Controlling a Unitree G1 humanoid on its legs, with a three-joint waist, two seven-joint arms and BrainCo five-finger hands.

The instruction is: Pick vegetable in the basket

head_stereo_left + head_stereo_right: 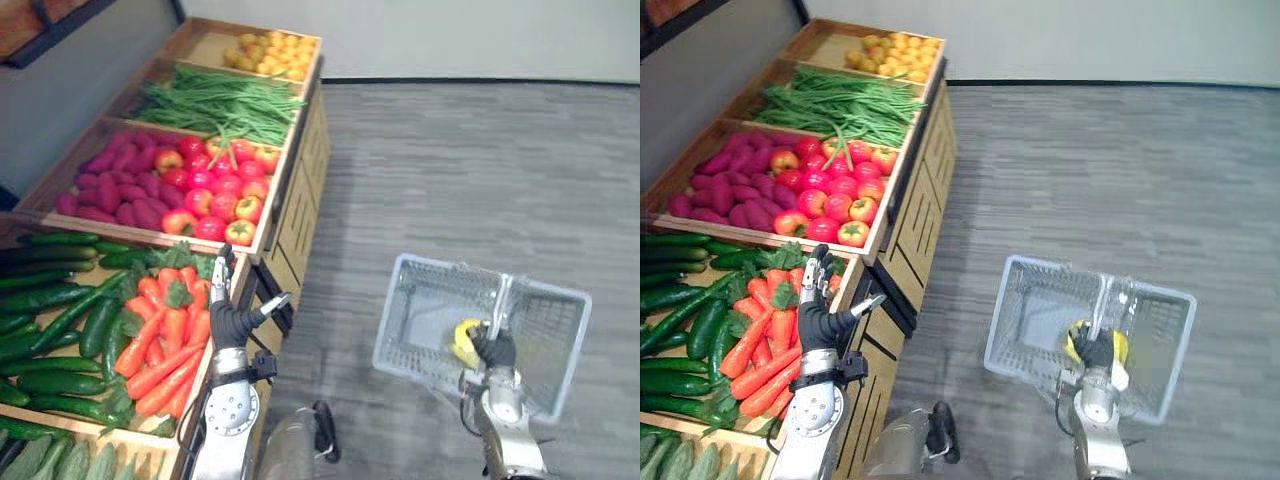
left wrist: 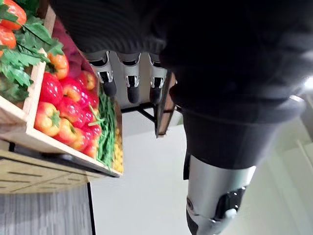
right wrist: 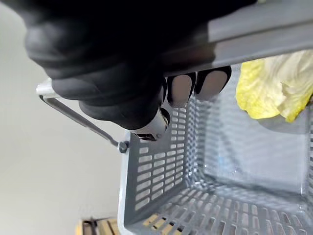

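First, at the left, one stepped wooden produce stand (image 1: 300,215) holds heaps too many to count. Nearest are paler grey-green vegetables, then long dark green cucumbers (image 1: 50,300) beside orange carrots with leafy green tops (image 1: 165,345). Behind them come purple sweet potatoes (image 1: 110,185) next to red and yellow round fruits (image 1: 215,190). A bed of thin green beans (image 1: 220,105) follows, and small yellow fruits (image 1: 270,52) fill the farthest bin. The left hand (image 1: 228,320) hangs over the carrots at the stand's outer edge. It is released, with fingers straight, thumb stretched out sideways, and nothing in it. Grey wood-patterned floor (image 1: 450,170) lies between the stand and one grey plastic lattice basket (image 1: 412,315), which is well apart from the left hand. The right hand (image 1: 493,348) is clenched round the flat grey handle (image 3: 274,34) that crosses over the basket. Its dark fingertips (image 3: 180,89) wrap under the bar. A second thin bar handle (image 3: 78,117) hangs folded down outside the rim. Inside the basket lies a single vegetable, a crinkled yellow-green leafy piece (image 3: 274,88). It is pale at its folds and loosely bunched. It rests on the basket's bottom just below and beside the right hand, not touching the fingers, and far from the left hand.
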